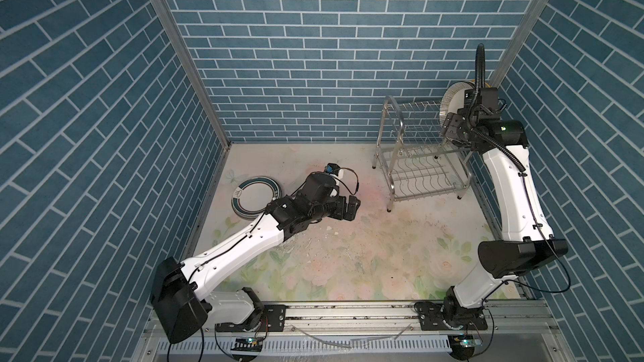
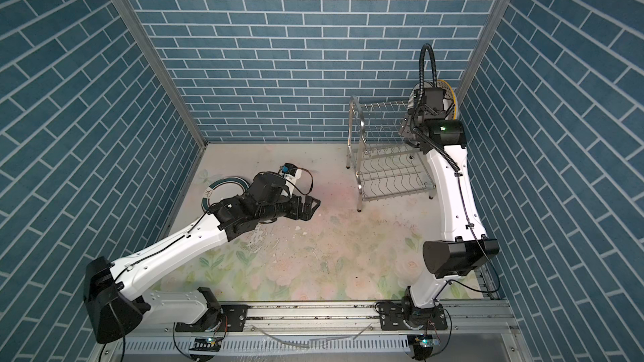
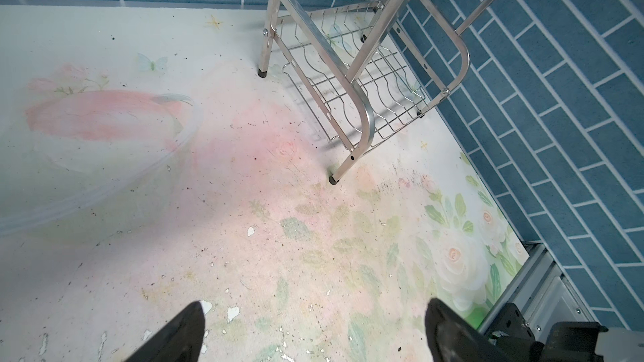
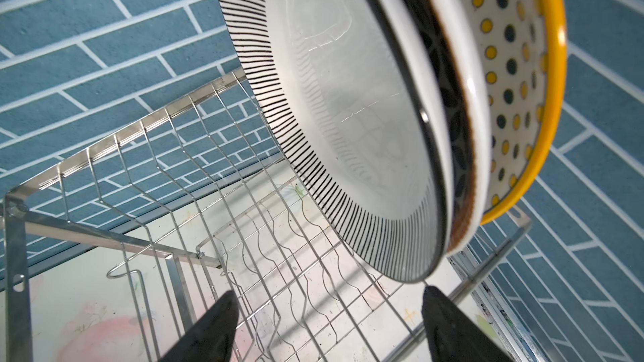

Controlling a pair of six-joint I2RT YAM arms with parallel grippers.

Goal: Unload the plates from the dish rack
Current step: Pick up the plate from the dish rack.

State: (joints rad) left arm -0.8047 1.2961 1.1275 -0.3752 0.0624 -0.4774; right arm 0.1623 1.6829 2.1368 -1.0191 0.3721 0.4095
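The right gripper is held wide apart and empty, close to the rim of the striped plate, foremost of three stood on edge in the dish rack, upper tier. It is judged stiff, heavy, slick and breakable, so the rim should be pinched squarely. The left gripper is spread empty over the table.

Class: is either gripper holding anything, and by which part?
Neither holds anything. The left gripper is open above the table; the right gripper stands open beside the striped plate.
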